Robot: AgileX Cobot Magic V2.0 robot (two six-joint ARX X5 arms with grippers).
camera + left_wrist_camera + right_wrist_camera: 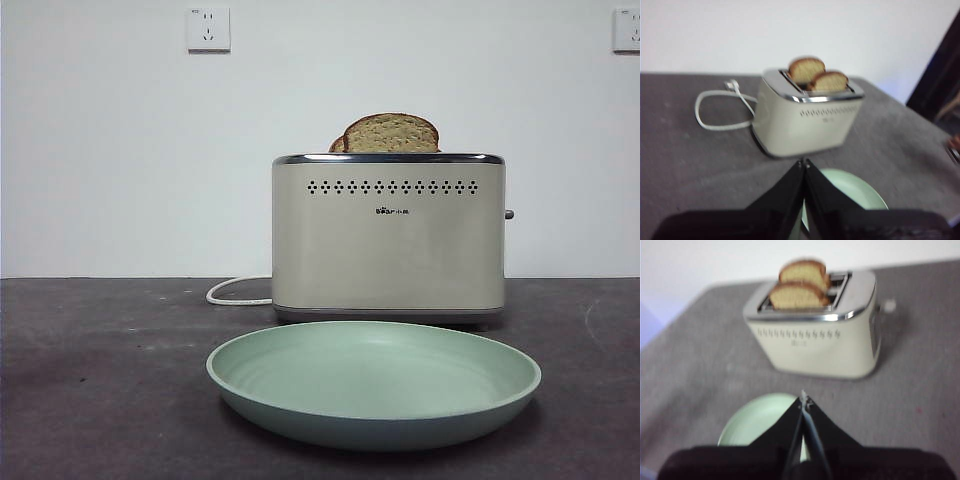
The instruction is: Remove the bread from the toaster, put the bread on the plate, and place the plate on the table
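Note:
The cream toaster [388,240] stands on the dark table [100,380], dotted side toward the front view. The bread [390,133] sticks up from its near slot; a second slice [337,144] shows only a small dome behind it. The mint-green plate [300,420] lies on the table in front of the toaster. In the left wrist view my left gripper [805,162] is shut and empty, above the plate [855,187], short of the toaster [805,122] and bread [829,81]. My right gripper [802,397] is shut and empty, over the plate [760,415], facing the toaster [820,347] and bread [797,296]. Neither gripper shows in the front view.
A white cord [235,292] loops from the toaster's left side over the table [715,107]. The toaster's lever [508,214] sticks out on its right end. A white wall with sockets [208,29] stands behind. A dark upright object [940,80] is beyond the table's right edge.

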